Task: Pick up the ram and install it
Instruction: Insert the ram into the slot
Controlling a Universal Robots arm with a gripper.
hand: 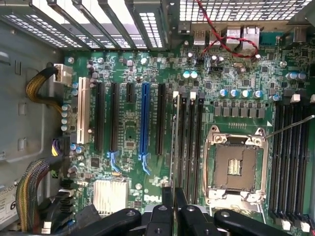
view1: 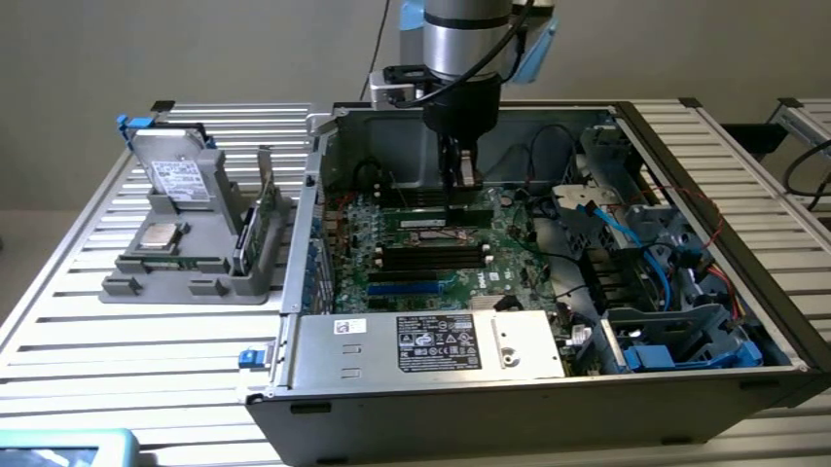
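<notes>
One ram stick is in the hand as I watch. In the wrist view I see it edge-on, a thin pale line running away from the fingertips. It lies along the bank of black memory slots, on the side nearest the blue expansion slot.

I read that pose as deliberate. The stick stands on its long edge, parallel to the slots, because that is the only way it can go in. The grip looks to sit near its middle, which should keep both ends level. I cannot tell whether its lower edge is touching the slot or hanging just above it.

The hand is pinched almost together, clamped on the two flat faces of the ram, and I see it touching nothing else.

In the exterior view the arm reaches straight down into the open computer case. The case lies on its side on the table, so the motherboard faces up, which I take to be for a vertical approach. The empty processor socket sits just beside the slots.

On the exterior view's left, a grey holder on the table props up the drive and the silver processor chip. Both are well apart from the hand.
</notes>
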